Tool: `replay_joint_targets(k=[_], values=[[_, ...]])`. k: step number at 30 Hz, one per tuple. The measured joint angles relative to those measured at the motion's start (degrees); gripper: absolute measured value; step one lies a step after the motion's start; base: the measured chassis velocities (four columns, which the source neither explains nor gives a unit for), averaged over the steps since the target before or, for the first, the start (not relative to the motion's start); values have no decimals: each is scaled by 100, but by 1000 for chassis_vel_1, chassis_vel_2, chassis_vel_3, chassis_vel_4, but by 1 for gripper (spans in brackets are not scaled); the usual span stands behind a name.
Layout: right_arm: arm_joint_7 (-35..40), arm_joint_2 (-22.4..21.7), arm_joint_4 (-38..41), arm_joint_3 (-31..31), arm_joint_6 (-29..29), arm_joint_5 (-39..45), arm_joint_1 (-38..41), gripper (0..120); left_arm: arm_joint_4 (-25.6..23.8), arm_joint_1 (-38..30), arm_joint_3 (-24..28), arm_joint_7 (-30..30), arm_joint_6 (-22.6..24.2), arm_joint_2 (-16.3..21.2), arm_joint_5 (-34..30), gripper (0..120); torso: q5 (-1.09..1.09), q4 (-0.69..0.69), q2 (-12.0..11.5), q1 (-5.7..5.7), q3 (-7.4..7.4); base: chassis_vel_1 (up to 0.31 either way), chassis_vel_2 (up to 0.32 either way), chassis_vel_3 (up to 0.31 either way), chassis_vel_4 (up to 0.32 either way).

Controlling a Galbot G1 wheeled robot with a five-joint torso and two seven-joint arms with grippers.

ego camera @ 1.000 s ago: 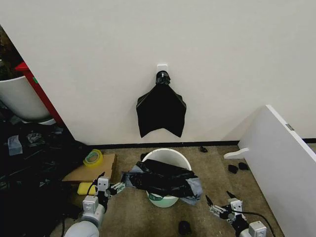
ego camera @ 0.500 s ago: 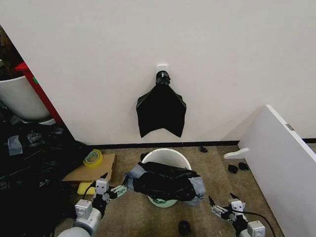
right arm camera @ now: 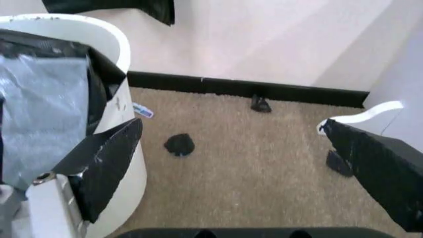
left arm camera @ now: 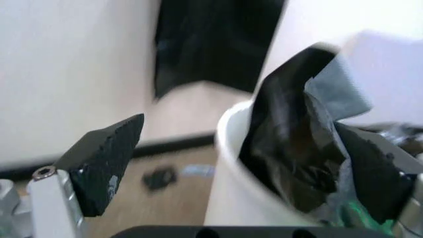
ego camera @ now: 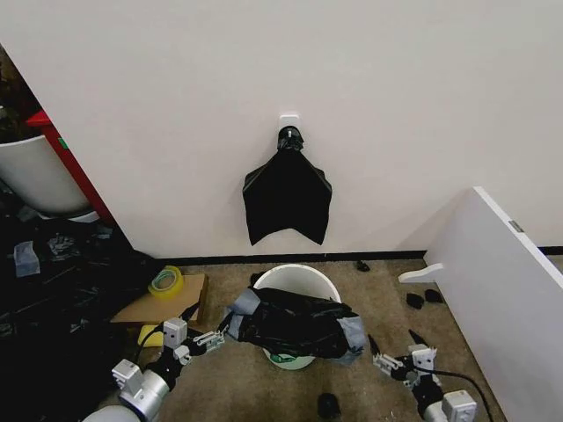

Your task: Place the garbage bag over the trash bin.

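Garbage bag drapes the trash bin (tan carpet); both grippers spread, empty.

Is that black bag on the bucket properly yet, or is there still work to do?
Partly. The garbage bag already lies draped across the front of the trash bin, but the back rim is bare. The left gripper is open at the bag's left corner, the right gripper open, apart from it. Spreading the bag over the whole rim remains.
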Motion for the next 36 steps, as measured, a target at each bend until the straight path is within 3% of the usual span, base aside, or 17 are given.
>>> replay_joint_targets(k=[1,3,4,7,12,23,26,30,32,36], values=[[0,0,0,0,0,0,0,100,0,0,0,0,0,0,0,100,0,0,0,0,0,0,0,0,0],[-1,2,-7,-16,-9,-6,31,100,282,-126,11,842,-633,-9,-245,100,2,1,0,0,0,0,0,0,0],[-1,2,-7,-16,-9,-6,31,100,282,-126,11,842,-633,-9,-245,100,2,1,0,0,0,0,0,0,0],[-10,28,-25,-120,-21,-40,80,100,701,-271,-5,1902,-1360,-85,-686,100,1,0,0,0,0,0,0,0,0],[-61,30,55,-228,16,-54,175,100,883,-281,90,1977,-1825,-195,-805,100,0,1,0,0,0,0,0,0,0],[-728,-210,815,-268,224,447,319,100,1122,-348,137,1818,-1840,-389,-360,100,0,1,0,0,0,0,0,0,0],[-1596,-615,1406,-891,-17,734,834,100,1114,-366,252,1738,-1701,-452,-84,100,0,2,0,0,0,0,0,0,0],[-2097,-850,1409,-1357,-321,926,1422,100,1089,-408,349,1741,-1625,-422,12,100,1,2,0,0,0,0,0,0,0],[-2465,-1081,1072,-1782,-502,1272,2041,100,1051,-464,431,1744,-1538,-368,33,100,2,1,0,0,0,0,0,0,0],[-2675,-1150,689,-1998,-602,1380,2387,100,1047,-509,489,1772,-1469,-318,60,100,1,-2,0,1,1,0,0,0,0]])
